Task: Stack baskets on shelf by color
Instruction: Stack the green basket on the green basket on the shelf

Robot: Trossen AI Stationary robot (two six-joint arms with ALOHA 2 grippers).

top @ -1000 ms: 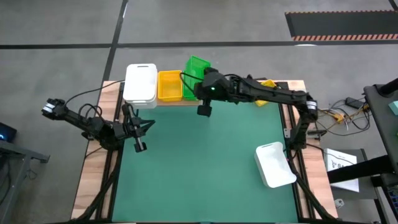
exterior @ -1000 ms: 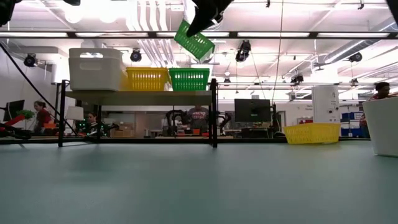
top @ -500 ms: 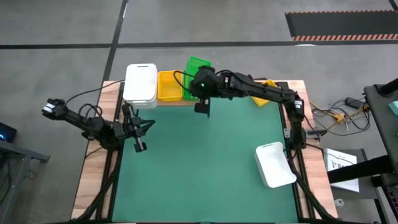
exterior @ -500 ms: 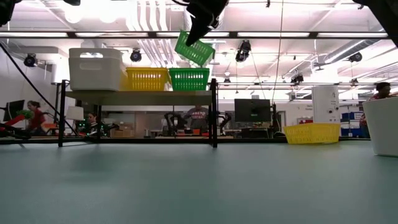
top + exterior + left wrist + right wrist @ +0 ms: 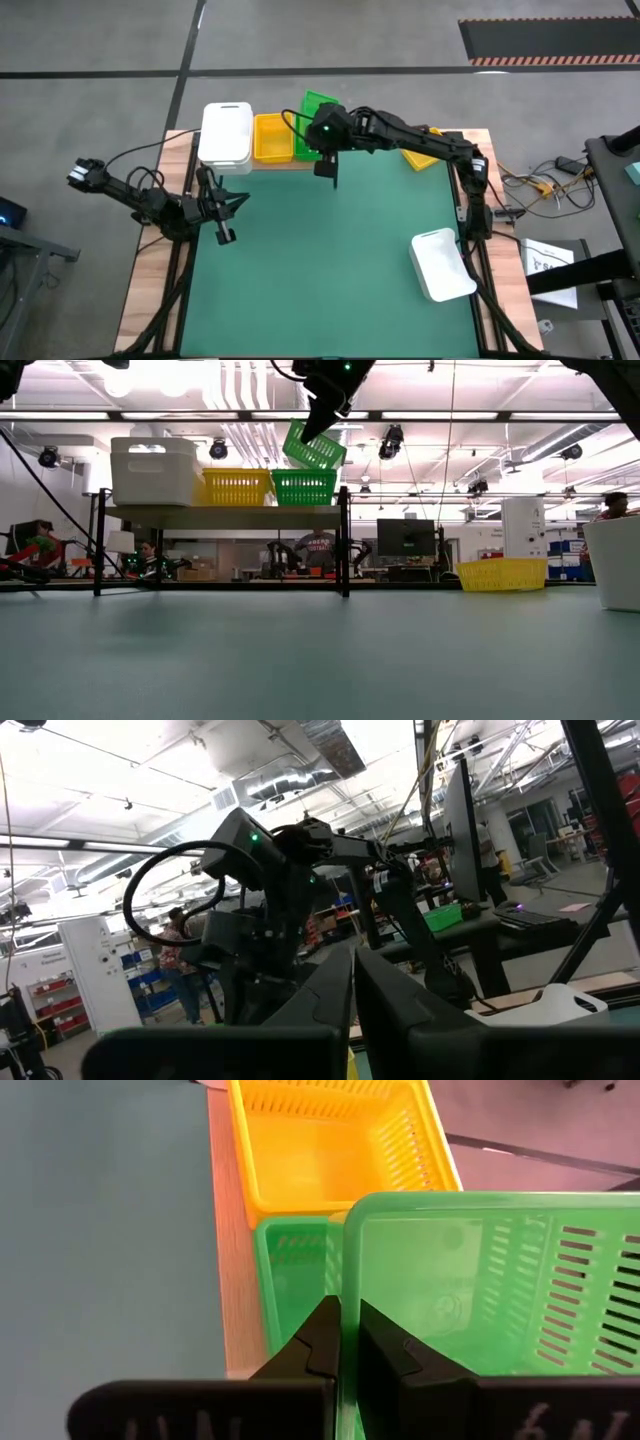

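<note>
My right gripper (image 5: pixel 348 1342) is shut on a green slotted basket (image 5: pixel 314 445), held tilted over the green basket (image 5: pixel 305 487) that stands on the shelf (image 5: pixel 220 515). On the wooden shelf, left of that one, stand a yellow basket (image 5: pixel 237 487) and a white basket (image 5: pixel 153 470). In the high view the held basket (image 5: pixel 320 104) shows at the table's far edge. My left gripper (image 5: pixel 226 236) waits shut and empty over the table's left side. My right gripper holds the green basket by one wall at its rim (image 5: pixel 347 1270), one finger (image 5: pixel 320 1342) outside and one finger (image 5: pixel 388 1355) inside. The fingers slant down toward the table's left edge. The basket is tilted, its lower end down on the rim of the green basket on the shelf (image 5: pixel 290 1275).
A yellow basket (image 5: pixel 500 573) lies on the table at the far right, behind my right arm. A white basket (image 5: pixel 441 265) stands near the table's right edge. The green mat's (image 5: pixel 320 270) middle is bare.
My right gripper has carried the green basket down and a little toward the table's left edge, closer to the green basket on the shelf. The held basket stays tilted, its lower end now reaching it.
</note>
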